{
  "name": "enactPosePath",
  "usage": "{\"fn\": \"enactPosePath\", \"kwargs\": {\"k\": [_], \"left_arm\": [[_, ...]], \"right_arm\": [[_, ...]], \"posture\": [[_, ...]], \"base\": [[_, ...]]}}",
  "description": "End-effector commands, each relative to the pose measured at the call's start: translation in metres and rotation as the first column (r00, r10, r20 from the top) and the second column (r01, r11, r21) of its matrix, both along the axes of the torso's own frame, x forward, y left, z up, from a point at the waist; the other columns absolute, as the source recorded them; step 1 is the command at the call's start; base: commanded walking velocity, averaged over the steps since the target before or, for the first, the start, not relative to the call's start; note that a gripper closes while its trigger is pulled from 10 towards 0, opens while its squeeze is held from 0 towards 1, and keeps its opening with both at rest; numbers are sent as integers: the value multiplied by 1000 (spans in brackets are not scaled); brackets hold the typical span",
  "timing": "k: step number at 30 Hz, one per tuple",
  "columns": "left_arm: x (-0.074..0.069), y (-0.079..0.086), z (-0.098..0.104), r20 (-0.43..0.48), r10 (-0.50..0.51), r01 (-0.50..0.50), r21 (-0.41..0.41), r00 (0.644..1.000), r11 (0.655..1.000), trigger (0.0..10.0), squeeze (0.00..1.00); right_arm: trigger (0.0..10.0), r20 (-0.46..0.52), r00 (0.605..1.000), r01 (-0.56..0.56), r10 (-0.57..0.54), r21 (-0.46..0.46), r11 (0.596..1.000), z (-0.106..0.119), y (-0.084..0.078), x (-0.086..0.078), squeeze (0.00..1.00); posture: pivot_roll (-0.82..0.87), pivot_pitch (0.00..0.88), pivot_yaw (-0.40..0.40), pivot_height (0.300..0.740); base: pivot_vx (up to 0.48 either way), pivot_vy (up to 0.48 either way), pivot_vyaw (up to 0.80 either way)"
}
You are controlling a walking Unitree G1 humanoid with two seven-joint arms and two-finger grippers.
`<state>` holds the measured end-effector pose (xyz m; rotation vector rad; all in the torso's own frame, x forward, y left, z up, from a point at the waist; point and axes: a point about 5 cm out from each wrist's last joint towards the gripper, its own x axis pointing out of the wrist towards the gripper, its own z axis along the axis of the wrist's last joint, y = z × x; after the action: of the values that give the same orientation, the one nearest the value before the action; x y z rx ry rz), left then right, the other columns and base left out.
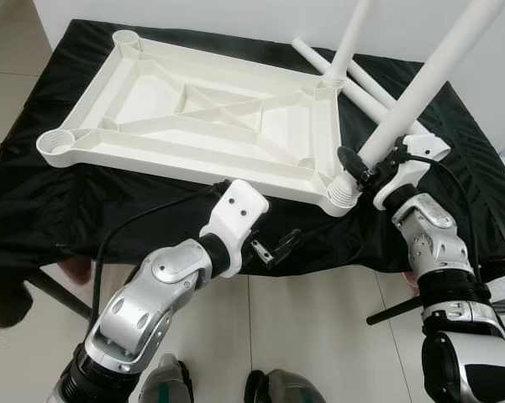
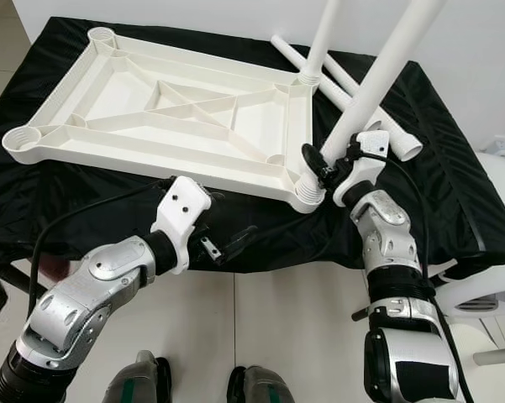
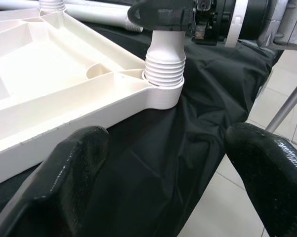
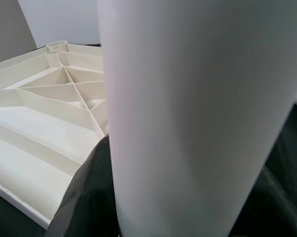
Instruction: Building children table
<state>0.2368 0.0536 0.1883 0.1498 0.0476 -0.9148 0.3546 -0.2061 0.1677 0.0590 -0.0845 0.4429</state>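
We are working on the white plastic tabletop point(image 1: 193, 113), which is lying upside down on a black cloth point(image 1: 437, 176) covering a low stand, its ribbed underside facing up and a round socket at each corner. At the near right corner socket point(image 1: 340, 195), a white leg point(image 1: 433, 80) is standing with its threaded end seated in the socket and leaning away to the right as it rises out of the top of the head views. A second leg point(image 1: 346, 42) is standing in the far right corner socket, also rising out of view. Two more white tubes point(image 2: 353, 92) are lying flat on the cloth just beyond the tabletop's right end, one with its open end near the right edge of the cloth.

Our right gripper point(image 1: 363, 166) is pinching the near leg just above its threads, black fingers point(image 3: 160, 15) closed around the tube on both sides; in the right wrist view the leg point(image 4: 188, 118) is filling most of the frame with the tabletop's ribs behind it.

Our left gripper point(image 1: 273, 249) is hovering in front of the near edge of the tabletop, at the hanging fold of cloth, touching nothing. Its two fingers point(image 3: 74, 173) are spread wide apart, and between them, farther off, the left wrist view is showing the threaded leg end point(image 3: 164, 66) in its socket.

Below the cloth we are seeing pale floor tiles point(image 1: 319, 327), and a thin dark rod point(image 1: 395, 309) near our right forearm.
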Motion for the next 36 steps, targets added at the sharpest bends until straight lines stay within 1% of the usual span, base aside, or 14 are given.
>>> {"fn": "enactPosePath", "kwargs": {"k": [1, 8, 10, 12, 13, 14, 16, 19, 21, 24, 28, 31, 33, 36], "left_arm": [[-2, 0, 0, -9, 4, -4, -3, 1000, 1000, 10000, 0], [-3, 0, 0, -9, 2, -2, -4, 1000, 1000, 10000, 0], [-3, 0, -1, -11, -1, 0, -5, 1000, 1000, 10000, 0], [-3, -1, -1, -11, -2, 2, -5, 1000, 1000, 10000, 0], [-3, -1, -1, -11, -2, 2, -5, 1000, 1000, 10000, 0], [-3, -1, -1, -11, -4, 4, -3, 1000, 1000, 10000, 0], [-3, -1, -1, -11, -5, 5, -3, 1000, 1000, 10000, 0], [-3, -1, -1, -10, -1, 1, -4, 1000, 1000, 10000, 0], [-3, -1, 0, -10, 2, -2, -5, 1000, 1000, 10000, 0], [-4, 0, -1, -11, 7, -7, -7, 1000, 1000, 10000, 0], [-4, 0, -1, -12, 8, -8, -7, 1000, 1000, 10000, 0], [-4, 0, 0, -11, 12, -12, -8, 1000, 1000, 10000, 0], [-4, 0, 0, -11, 13, -13, -8, 1000, 1000, 10000, 0], [-5, 1, 0, -12, 17, -17, -8, 1000, 1000, 10000, 0]], "right_arm": [[10000, -163, 984, -80, 73, -37, 996, -41, 12, -9, 0], [10000, -196, 978, -77, 69, -36, 996, -45, 9, -6, 0], [10000, -230, 971, -62, 62, 5, 998, -43, 9, -1, 0], [10000, -243, 968, -59, 63, 23, 998, -43, 9, 1, 0], [10000, -243, 968, -59, 63, 23, 998, -43, 9, 1, 0], [10000, -237, 969, -69, 66, -3, 998, -40, 13, 4, 0], [10000, -234, 970, -71, 67, -6, 997, -39, 14, 6, 0], [10000, -235, 969, -68, 70, 15, 998, -39, 16, 8, 0], [10000, -237, 969, -68, 71, 20, 997, -40, 16, 8, 0], [10000, -222, 974, -57, 52, -17, 998, -43, 16, 7, 0], [10000, -217, 975, -64, 55, -31, 998, -45, 17, 5, 0], [10000, -183, 983, -45, 33, -58, 997, -49, 16, 2, 0], [10000, -172, 985, -39, 30, -48, 998, -50, 16, 1, 0], [10000, -158, 987, -6, 6, -5, 1000, -57, 14, -6, 0]], "posture": [[106, 125, -101, 740], [107, 117, -96, 740], [104, 114, -93, 740], [104, 114, -93, 740], [104, 114, -93, 740], [105, 111, -96, 740], [105, 111, -96, 740], [112, 109, -100, 740], [112, 109, -100, 740], [114, 108, -101, 740], [115, 110, -102, 740], [116, 111, -104, 740], [115, 113, -104, 740], [111, 119, -105, 740]], "base": [[0, 0, 0], [0, 0, 0], [0, 0, 0], [0, 0, 0], [0, 0, 0], [0, 0, 0], [0, 0, 0], [0, 0, 0], [0, 0, 0], [0, 0, 0], [0, 0, 0], [0, 0, 0], [0, 0, 0], [0, 0, 0]]}}
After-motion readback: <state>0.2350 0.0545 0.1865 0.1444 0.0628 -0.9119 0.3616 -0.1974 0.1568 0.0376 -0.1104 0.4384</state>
